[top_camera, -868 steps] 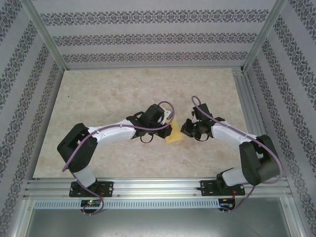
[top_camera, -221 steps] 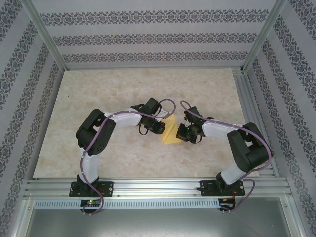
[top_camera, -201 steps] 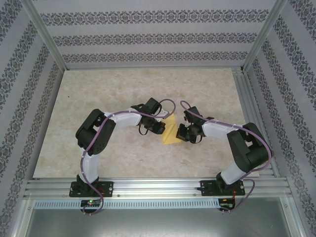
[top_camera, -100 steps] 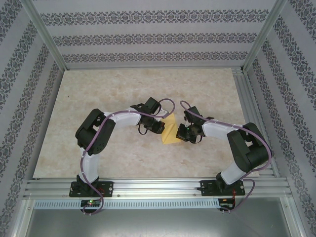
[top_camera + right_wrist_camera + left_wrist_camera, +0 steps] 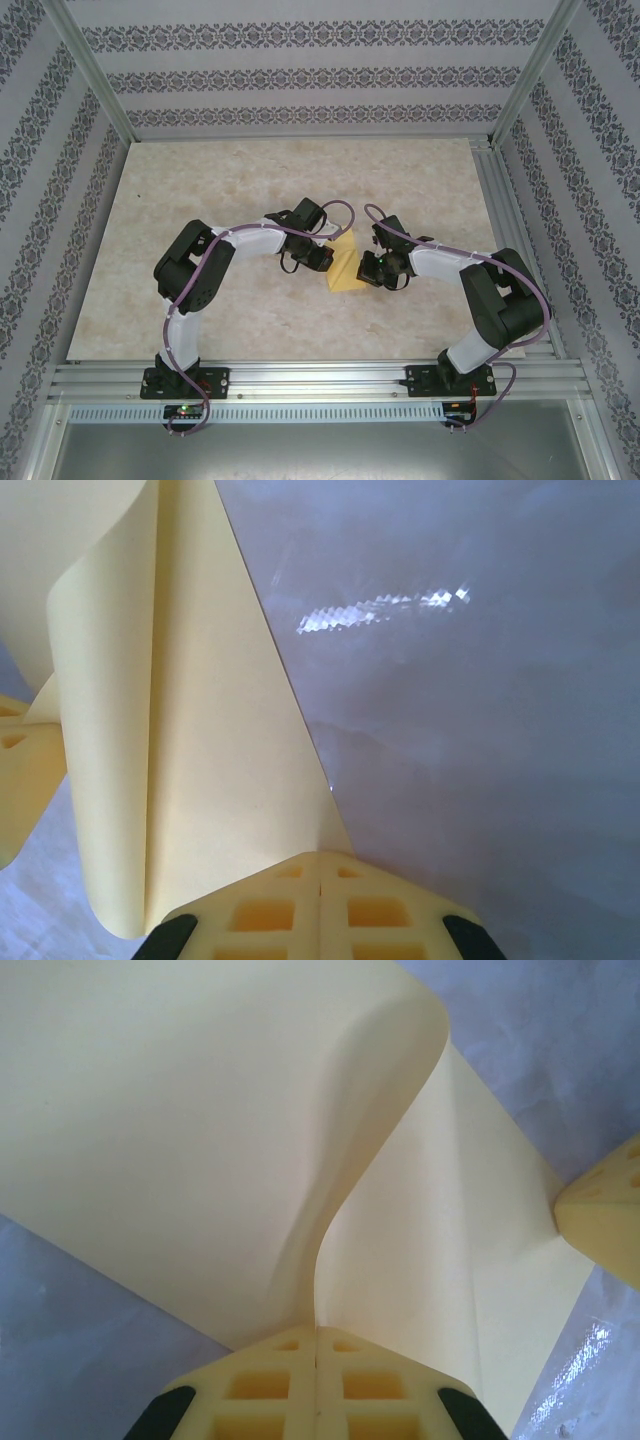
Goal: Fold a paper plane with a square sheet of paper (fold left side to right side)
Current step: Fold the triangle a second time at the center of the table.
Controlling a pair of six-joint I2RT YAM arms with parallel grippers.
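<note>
Yellow-orange, thin and matte, the sheet of paper [image 5: 347, 270] sits near the middle of the pale marble-patterned table [image 5: 250, 170], between the tips of the two arms. The left gripper [image 5: 328, 262] meets it from the left and the right gripper [image 5: 366, 268] from the right, so the two face each other with the paper between them.

In the left wrist view, the left gripper [image 5: 317, 1335] has its yellow latticed fingers pressed flat together, with an edge of the sheet of paper [image 5: 200, 1130] pinched in the seam between them. From that pinch the paper rises and curls. One part bows away to the left, and another lies lower on the right, where a finger of the other gripper touches its far edge.

In the right wrist view, the right gripper [image 5: 320, 860] is likewise closed, pressing down on the paper near its edge. The sheet lifts off the table [image 5: 450, 680] in a loose fold that rolls over to the left.
</note>
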